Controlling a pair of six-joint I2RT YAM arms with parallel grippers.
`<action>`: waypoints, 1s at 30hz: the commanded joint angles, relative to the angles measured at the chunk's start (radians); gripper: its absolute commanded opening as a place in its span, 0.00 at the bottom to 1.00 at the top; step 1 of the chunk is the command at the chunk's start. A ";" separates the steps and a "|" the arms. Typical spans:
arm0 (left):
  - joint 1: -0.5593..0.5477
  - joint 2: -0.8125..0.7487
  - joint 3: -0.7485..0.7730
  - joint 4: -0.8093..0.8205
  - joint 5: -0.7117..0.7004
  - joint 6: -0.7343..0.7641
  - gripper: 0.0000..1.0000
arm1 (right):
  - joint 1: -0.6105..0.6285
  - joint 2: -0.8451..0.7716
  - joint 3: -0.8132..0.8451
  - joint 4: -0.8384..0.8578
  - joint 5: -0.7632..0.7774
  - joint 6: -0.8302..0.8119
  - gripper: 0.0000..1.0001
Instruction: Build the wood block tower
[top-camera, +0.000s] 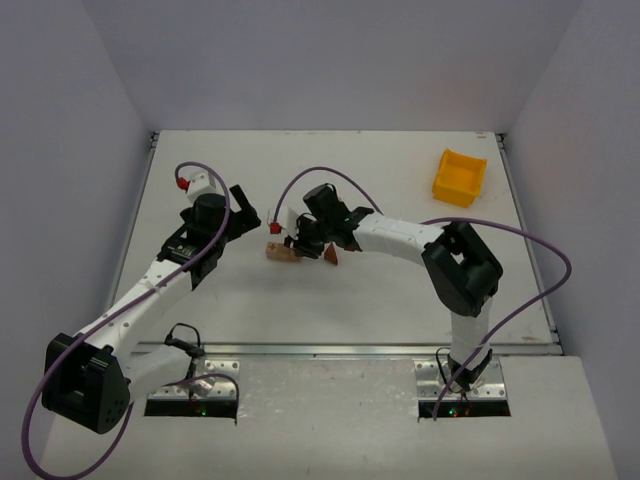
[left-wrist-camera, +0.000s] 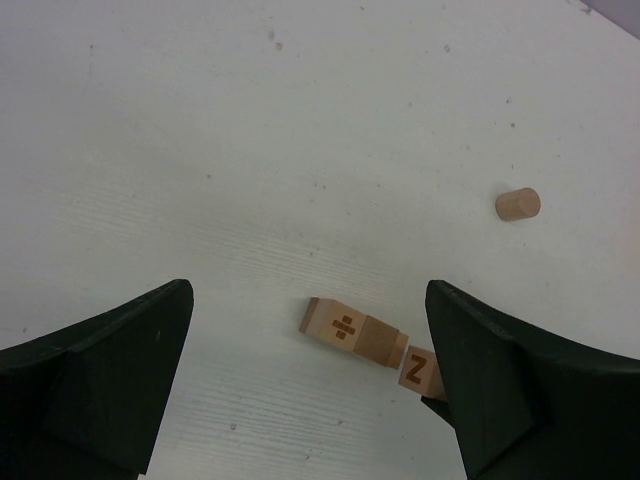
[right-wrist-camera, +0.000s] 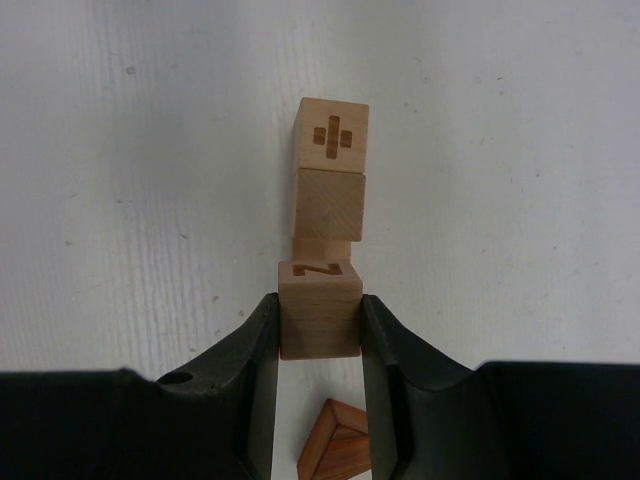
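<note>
- the wood blocks (top-camera: 283, 252) are near the middle of the table (top-camera: 400, 300), between the two arms. no tower stands yet. they look like a short row lying flat.
- the right fingers (right-wrist-camera: 255, 350) are clamped on the z block (right-wrist-camera: 320, 305), one finger on each side of it. i cannot tell if it is off the table or resting on it.
- just past the z block in the row are a plain cube (right-wrist-camera: 330, 205) and then a cube with a sign (right-wrist-camera: 333, 135). a small bit of wood shows between the z block and the plain cube, but i cannot tell what it is.
- a red-brown wedge (right-wrist-camera: 335, 450) lies just beside the row, low between the right fingers.
- the left fingers (left-wrist-camera: 120, 370) are wide apart and hold nothing. they hang to the left of the same row.
- a little round peg (left-wrist-camera: 518, 204) lies off by itself. the yellow bin (top-camera: 459, 177) is well apart, by the far right corner.
- i think the step is to lift the z block and set it on another block.
- to do it well, go straight up so the cubes next to it do not get dragged.
- hold the block flat, put it square on top, and let go slowly so nothing tips.
- the left fingers should keep clear of the row.
</note>
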 joint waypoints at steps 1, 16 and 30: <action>0.008 0.000 -0.001 0.040 -0.015 -0.009 1.00 | -0.001 0.021 0.032 0.079 0.052 0.023 0.08; 0.009 0.006 -0.001 0.038 -0.021 -0.011 1.00 | 0.000 0.051 0.050 0.074 0.064 0.040 0.12; 0.009 0.014 0.000 0.040 -0.027 -0.011 1.00 | 0.000 0.077 0.084 0.057 0.057 0.056 0.16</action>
